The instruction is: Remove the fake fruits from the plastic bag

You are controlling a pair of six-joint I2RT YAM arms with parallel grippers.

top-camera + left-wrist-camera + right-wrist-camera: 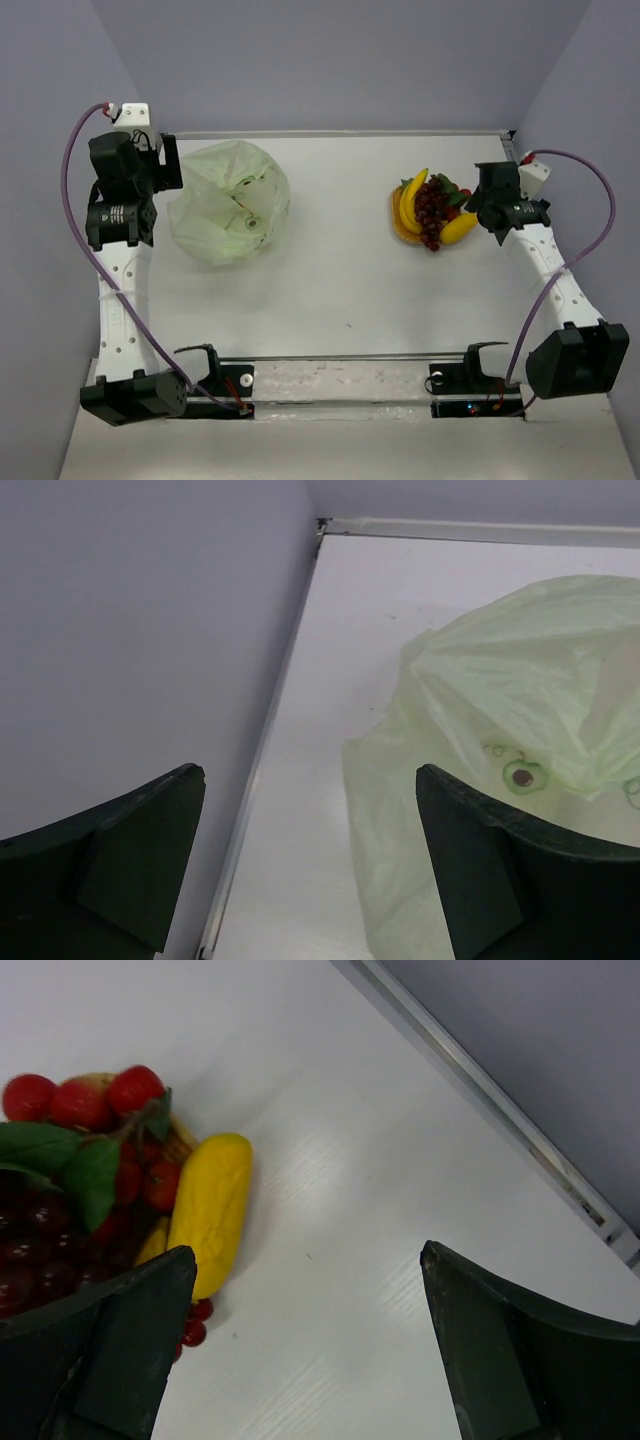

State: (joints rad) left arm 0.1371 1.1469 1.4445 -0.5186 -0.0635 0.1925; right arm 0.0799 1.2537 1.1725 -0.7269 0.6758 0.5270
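The left gripper [310, 780] and right gripper [308, 1255] are standing open, empty — the fake fruits [430, 210] are lying well apart from the plastic bag [228, 200].

Bag [229, 201] left, fruits [430, 209] right

a white table [350, 290] with a faint wood grain fills the view, boxed in on three sides by plain pale lilac-grey walls — a back wall [340, 60], a left wall [40, 90] and a right wall [605, 80]. a thin metal strip [330, 133] runs along the table's far edge, where it meets the back wall. the light is soft and even — shadows are faint.
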